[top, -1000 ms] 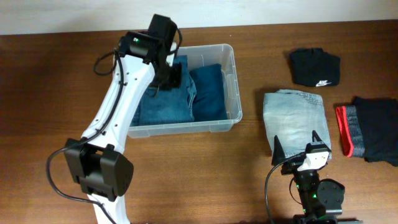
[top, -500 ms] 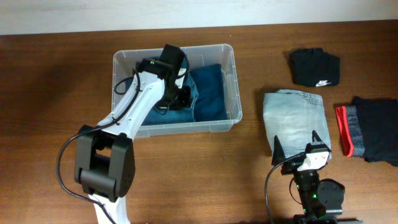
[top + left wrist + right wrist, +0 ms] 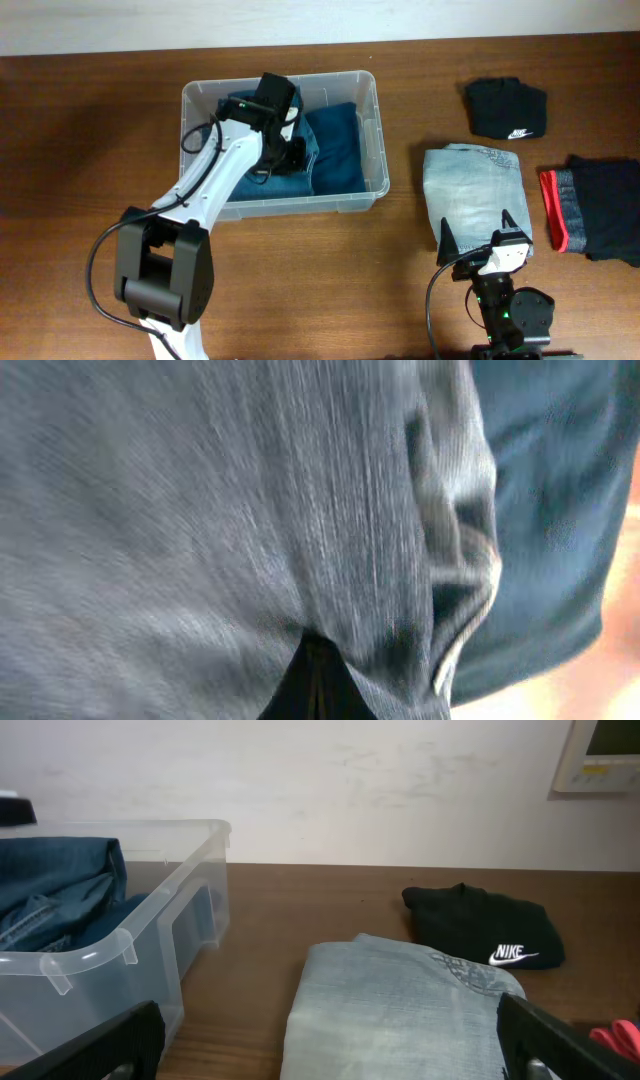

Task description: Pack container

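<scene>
left gripper (image 3: pixel 289 156), closed, has sunk onto jeans (image 3: pixel 285 183) in the container (image 3: pixel 379 130); right gripper (image 3: pixel 476 226) unmoved, apart.

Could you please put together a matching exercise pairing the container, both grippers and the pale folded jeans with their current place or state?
Things:
1. container
2. left gripper
3. right gripper
4. pale folded jeans

Places or states:
A. open wide
B. lying on the table, outside the container
C. shut, down on the dark blue denim
D. clear plastic, with denim packed inside

Pairs: 1-D, 2-C, 3-A, 4-B
</scene>
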Tool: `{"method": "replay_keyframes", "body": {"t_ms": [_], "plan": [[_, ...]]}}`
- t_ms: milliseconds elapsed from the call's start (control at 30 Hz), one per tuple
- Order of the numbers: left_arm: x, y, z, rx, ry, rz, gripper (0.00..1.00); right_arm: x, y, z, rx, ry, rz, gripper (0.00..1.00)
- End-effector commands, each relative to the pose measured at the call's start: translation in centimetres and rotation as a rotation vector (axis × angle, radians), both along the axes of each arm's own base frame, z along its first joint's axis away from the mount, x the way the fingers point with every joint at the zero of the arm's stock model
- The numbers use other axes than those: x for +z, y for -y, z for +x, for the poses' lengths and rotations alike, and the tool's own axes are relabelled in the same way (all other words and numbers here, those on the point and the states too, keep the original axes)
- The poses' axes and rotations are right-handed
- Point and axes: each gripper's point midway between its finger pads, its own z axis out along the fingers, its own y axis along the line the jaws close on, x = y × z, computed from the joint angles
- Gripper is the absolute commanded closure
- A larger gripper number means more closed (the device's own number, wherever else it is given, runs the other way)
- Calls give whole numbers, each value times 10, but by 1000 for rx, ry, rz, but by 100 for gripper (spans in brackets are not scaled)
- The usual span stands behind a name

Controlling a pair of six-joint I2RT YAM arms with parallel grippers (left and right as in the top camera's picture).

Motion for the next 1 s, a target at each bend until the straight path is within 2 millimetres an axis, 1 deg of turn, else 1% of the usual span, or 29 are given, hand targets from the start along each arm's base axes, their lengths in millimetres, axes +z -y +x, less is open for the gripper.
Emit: {"method": "replay_keyframes", "body": {"t_ms": [0, 100, 200, 300, 400, 467, 533, 667, 733, 800, 867, 967], "plan": [[28, -31, 39, 86, 168, 134, 99, -2, 0, 0, 4, 1, -2, 2], [33, -50, 59, 139, 249, 205, 99, -2, 0, 0, 4, 1, -2, 2], [31, -62, 73, 175, 292, 240, 99, -2, 0, 0, 4, 1, -2, 2], [17, -68, 82, 193, 292, 248, 100, -2, 0, 0, 4, 1, -2, 1], [-8, -76, 88, 207, 262, 272, 99, -2, 0, 0, 4, 1, -2, 1], [-22, -91, 95, 235, 263, 330, 99, -2, 0, 0, 4, 1, -2, 1], [-31, -103, 97, 255, 260, 374, 99, -2, 0, 0, 4, 1, -2, 1], [-47, -120, 96, 279, 226, 413, 99, -2, 0, 0, 4, 1, -2, 2], [-48, -125, 95, 285, 215, 418, 99, -2, 0, 0, 4, 1, -2, 2], [-41, -126, 93, 286, 214, 418, 99, -2, 0, 0, 4, 1, -2, 1], [-26, -126, 95, 290, 229, 412, 99, -2, 0, 0, 4, 1, -2, 1], [3, -123, 98, 296, 270, 392, 99, -2, 0, 0, 4, 1, -2, 2]]}}
